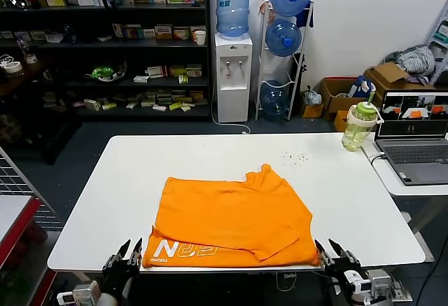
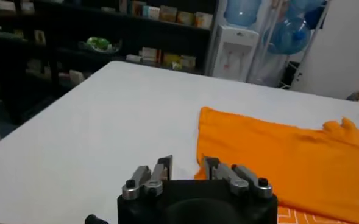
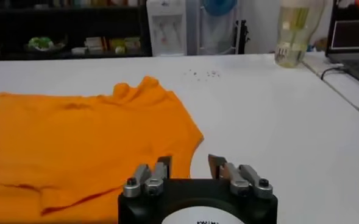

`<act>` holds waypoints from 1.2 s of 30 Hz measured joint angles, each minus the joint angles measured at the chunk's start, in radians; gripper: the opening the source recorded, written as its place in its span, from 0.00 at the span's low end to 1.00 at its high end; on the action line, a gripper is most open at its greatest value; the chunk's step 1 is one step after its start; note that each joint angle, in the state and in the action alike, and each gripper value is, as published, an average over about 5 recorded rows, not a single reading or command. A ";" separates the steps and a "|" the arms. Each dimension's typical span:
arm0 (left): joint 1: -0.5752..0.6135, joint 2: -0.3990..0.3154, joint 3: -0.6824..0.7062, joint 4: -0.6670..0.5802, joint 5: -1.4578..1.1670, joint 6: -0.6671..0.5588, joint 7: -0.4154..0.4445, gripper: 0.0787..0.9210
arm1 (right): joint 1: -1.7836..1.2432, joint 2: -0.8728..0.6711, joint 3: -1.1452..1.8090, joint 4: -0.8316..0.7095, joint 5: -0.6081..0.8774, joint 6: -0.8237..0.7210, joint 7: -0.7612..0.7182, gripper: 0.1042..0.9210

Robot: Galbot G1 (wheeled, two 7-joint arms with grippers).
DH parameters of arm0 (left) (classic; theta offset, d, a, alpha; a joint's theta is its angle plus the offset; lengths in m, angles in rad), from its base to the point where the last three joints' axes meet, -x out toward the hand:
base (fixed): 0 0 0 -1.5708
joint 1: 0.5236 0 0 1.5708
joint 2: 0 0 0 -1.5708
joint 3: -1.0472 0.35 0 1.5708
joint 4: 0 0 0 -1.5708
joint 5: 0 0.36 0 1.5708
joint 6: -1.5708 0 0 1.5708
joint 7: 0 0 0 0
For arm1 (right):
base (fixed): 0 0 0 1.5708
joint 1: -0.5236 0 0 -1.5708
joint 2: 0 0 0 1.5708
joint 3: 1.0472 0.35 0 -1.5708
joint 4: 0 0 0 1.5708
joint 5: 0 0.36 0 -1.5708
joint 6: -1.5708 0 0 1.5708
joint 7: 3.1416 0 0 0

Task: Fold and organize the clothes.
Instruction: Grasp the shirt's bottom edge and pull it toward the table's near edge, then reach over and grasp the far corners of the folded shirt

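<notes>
The bright orange T-shirt (image 1: pixel 234 218) lies partly folded on the white table (image 1: pixel 140 173), white lettering along its near left edge. It also shows in the left wrist view (image 2: pixel 289 155) and the right wrist view (image 3: pixel 75 140). My left gripper (image 1: pixel 130 254) is open at the table's near edge, just off the shirt's near left corner; in its own view (image 2: pixel 187 167) nothing is between its jaws. My right gripper (image 1: pixel 330 251) is open at the near edge by the shirt's near right corner, and its own view (image 3: pixel 190 165) shows it empty.
A green-lidded bottle (image 1: pixel 359 127) and a laptop (image 1: pixel 416 138) stand at the far right. Small crumbs (image 1: pixel 295 157) lie on the table behind the shirt. Shelves (image 1: pixel 105 40), a water dispenser (image 1: pixel 233 75) and boxes stand beyond the table.
</notes>
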 measured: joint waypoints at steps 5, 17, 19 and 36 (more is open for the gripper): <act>-0.082 0.016 0.005 0.029 -0.028 0.000 0.029 0.68 | 0.200 0.005 -0.072 -0.084 0.033 -0.013 0.016 0.78; -0.503 -0.022 0.180 0.362 -0.062 -0.002 0.136 0.88 | 0.723 0.125 -0.317 -0.494 0.087 -0.080 0.026 0.88; -0.566 -0.032 0.214 0.424 -0.070 0.005 0.148 0.88 | 0.776 0.145 -0.342 -0.557 0.089 -0.091 0.020 0.88; -0.871 -0.088 0.392 0.718 -0.107 0.076 0.181 0.88 | 0.957 0.227 -0.451 -0.822 0.082 -0.155 -0.028 0.88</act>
